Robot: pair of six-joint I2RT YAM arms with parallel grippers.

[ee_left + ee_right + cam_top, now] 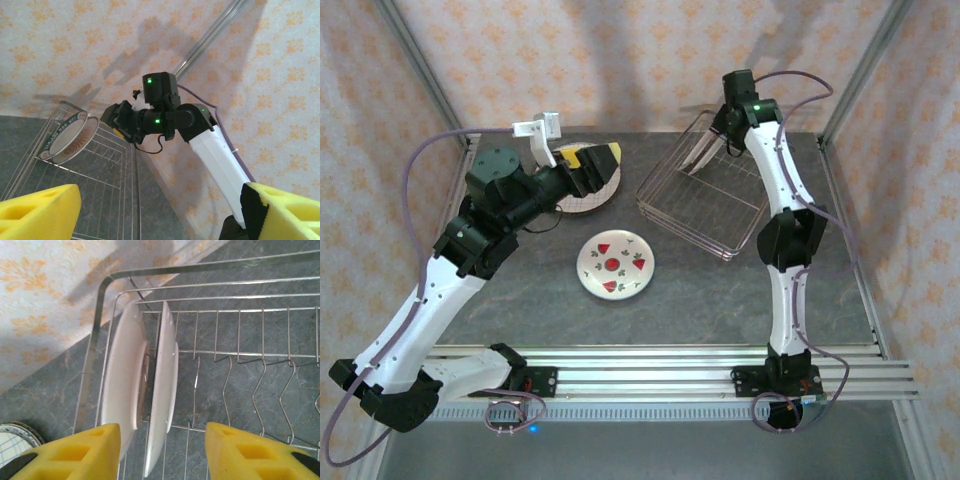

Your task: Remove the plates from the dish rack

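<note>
Two pale plates (150, 390) stand upright side by side at the end of the wire dish rack (240, 310). My right gripper (162, 452) hangs open just above them, the rim of the right-hand plate lying between its yellow fingers without touching either. In the top view that gripper (713, 140) is over the rack's (710, 205) far left corner. A plaid-lined plate (588, 200) lies flat on the table under my open, empty left gripper (590, 160). The white plate with red shapes (616, 264) lies flat mid-table. The left wrist view shows the racked plates (70, 132) from the side.
The rest of the rack holds bare divider prongs (260, 385). Patterned walls and metal frame posts (420, 60) close in the table at the back and sides. The plaid plate's edge (12, 440) shows left of the rack.
</note>
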